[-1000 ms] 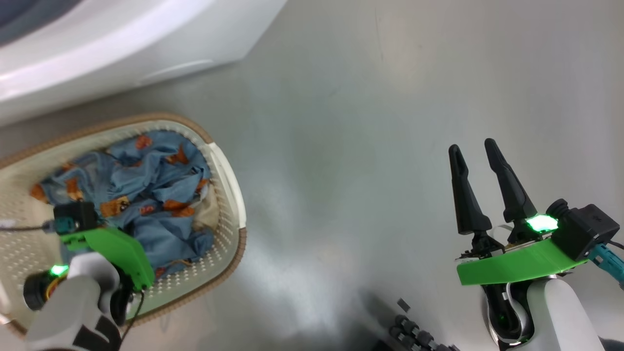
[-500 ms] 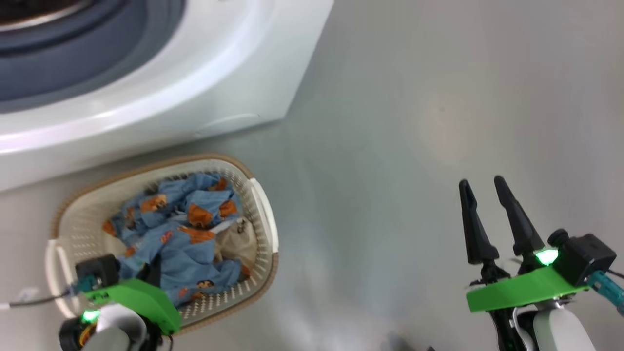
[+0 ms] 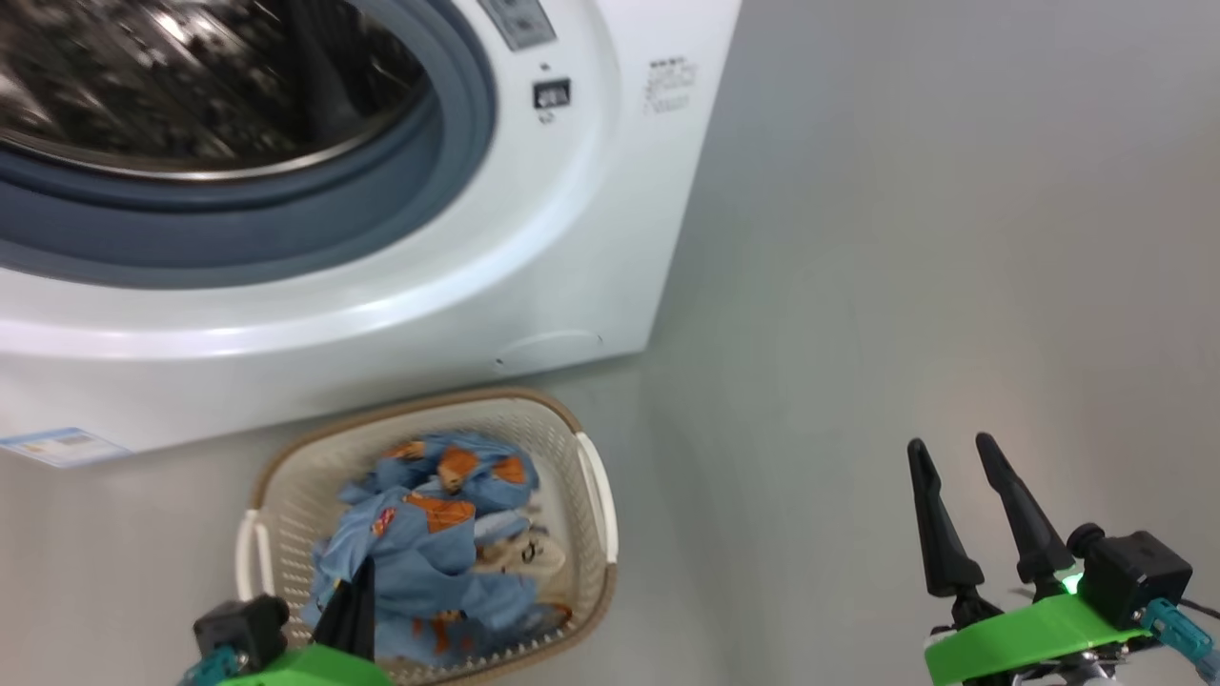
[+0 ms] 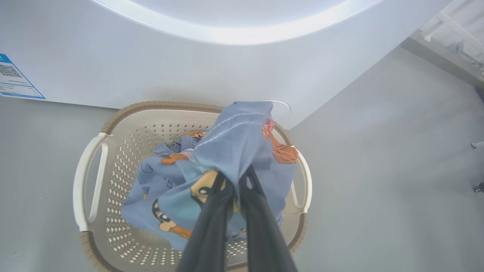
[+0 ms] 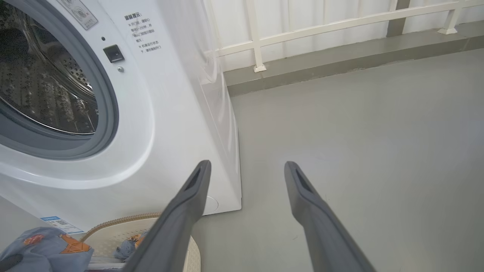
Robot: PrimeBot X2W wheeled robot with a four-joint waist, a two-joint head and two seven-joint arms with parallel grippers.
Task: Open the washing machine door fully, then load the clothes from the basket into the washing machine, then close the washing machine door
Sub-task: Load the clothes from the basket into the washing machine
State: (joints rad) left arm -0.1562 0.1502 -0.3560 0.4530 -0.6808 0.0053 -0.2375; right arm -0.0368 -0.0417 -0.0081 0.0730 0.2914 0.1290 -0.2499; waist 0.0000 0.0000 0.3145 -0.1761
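The washing machine (image 3: 534,238) stands at the upper left with its steel drum (image 3: 191,86) exposed inside the grey seal; its door is out of view. The basket (image 3: 581,448) sits on the floor just in front of it, holding the blue printed clothes (image 3: 429,534). My left gripper (image 4: 236,175) is shut on a blue garment (image 4: 238,136) and holds it up above the basket (image 4: 90,166); in the head view this gripper (image 3: 360,591) sits low at the basket's near side. My right gripper (image 3: 958,457) hovers open and empty over bare floor at the right, also shown as the right gripper (image 5: 245,166).
A blue label (image 4: 15,81) is stuck low on the machine's front, left of the basket. A white railing (image 5: 302,26) and a raised kerb run along the far wall. Grey floor (image 3: 905,238) stretches to the right of the machine.
The head camera has tilted up, so the machine's drum opening has come into view and the basket sits lower. The left gripper stays shut on the garment. The right gripper stays open.
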